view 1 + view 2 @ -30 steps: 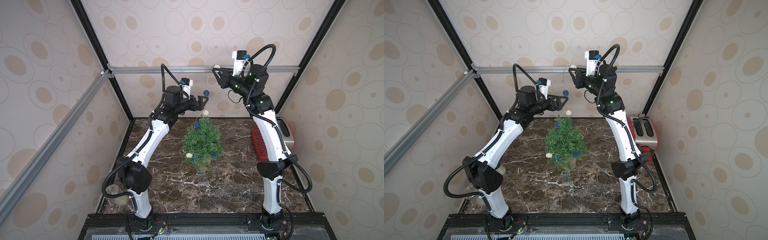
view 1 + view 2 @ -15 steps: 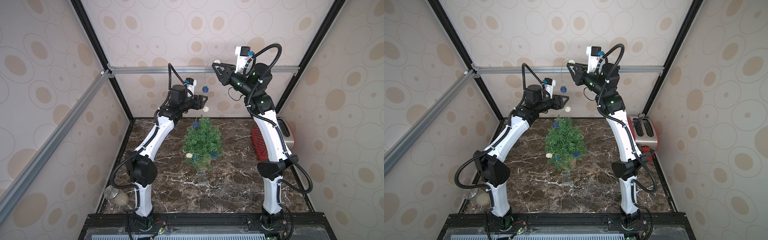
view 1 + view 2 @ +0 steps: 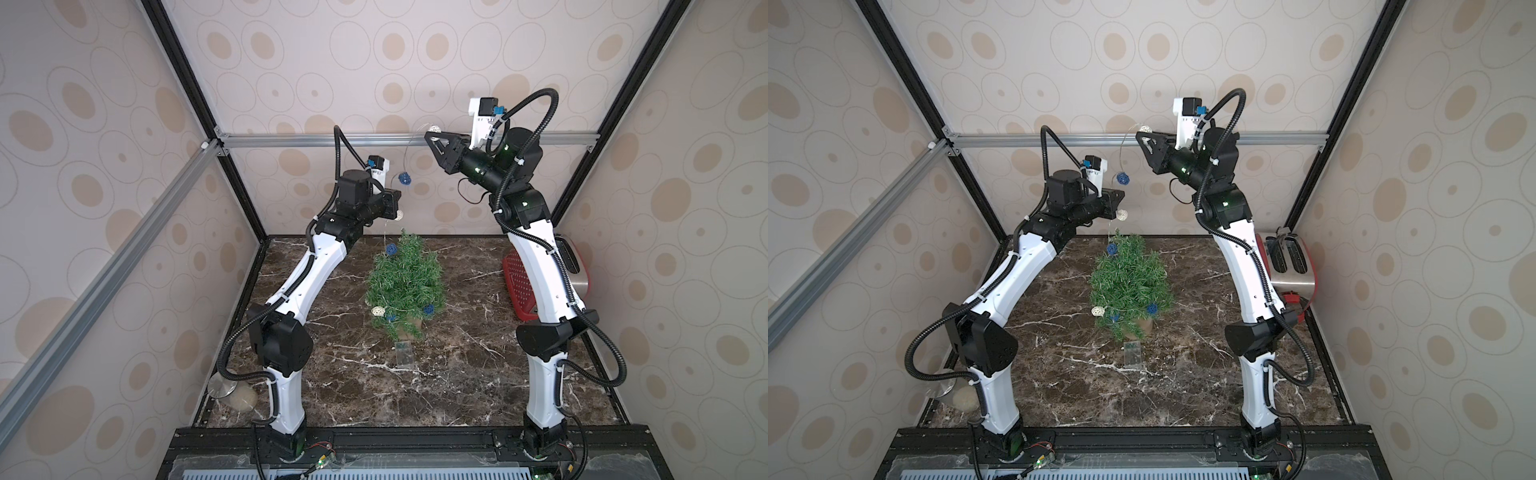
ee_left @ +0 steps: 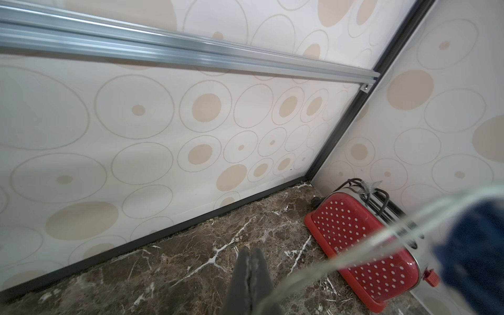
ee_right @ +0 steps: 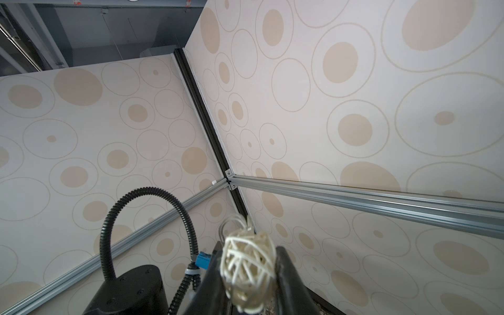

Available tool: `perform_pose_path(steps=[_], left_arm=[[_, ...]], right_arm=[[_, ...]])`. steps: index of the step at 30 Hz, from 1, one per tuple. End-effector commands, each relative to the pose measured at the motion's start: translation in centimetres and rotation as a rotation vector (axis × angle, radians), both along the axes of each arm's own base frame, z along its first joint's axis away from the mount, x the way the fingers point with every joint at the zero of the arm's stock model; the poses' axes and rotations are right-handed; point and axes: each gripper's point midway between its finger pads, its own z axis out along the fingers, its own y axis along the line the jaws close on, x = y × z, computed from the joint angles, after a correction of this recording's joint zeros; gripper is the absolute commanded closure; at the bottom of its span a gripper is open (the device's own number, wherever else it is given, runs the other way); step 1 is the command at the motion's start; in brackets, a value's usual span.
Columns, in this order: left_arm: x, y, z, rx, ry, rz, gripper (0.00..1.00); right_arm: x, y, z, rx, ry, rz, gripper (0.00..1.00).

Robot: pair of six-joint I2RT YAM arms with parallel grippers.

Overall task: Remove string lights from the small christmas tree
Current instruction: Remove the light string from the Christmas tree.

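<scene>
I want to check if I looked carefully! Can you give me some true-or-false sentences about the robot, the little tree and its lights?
1. The right hand holds a cream-white ball. True.
2. The small christmas tree has tipped over. False: it stands upright on the table.
3. The string lights are all off the tree. False: some balls hang low in its branches.
4. A red toaster sits on the table. True.
5. The left hand is wide open. False: its fingers are shut together.
</scene>
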Motion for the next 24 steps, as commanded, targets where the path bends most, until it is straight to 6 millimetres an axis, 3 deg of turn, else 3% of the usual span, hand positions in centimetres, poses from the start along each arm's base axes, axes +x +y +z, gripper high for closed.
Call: perform_pose_path(steps=[1, 6, 11, 24], left_arm=[[-1.6, 2.7, 4.2, -0.014, -0.085, 0.077, 1.0], [-3.2, 5.6, 5.5, 0.005, -0.109, 0.172, 1.0], [-5.1, 6.8, 6.0, 0.025, -0.111, 0.194, 1.0], [-11.6, 8.8, 7.7, -0.02, -0.113, 0.172, 1.0]], right_arm=[[1.3, 0.8, -2.9, -0.03, 0.077, 0.029, 0.72], [2.0, 2.0, -5.3, -0.048, 0.14, 0.084, 0.71], [1.4, 3.2, -6.7, -0.087, 0.166, 0.133, 0.71], [-2.4, 4.0, -6.3, -0.128, 0.131, 0.183, 0.71]])
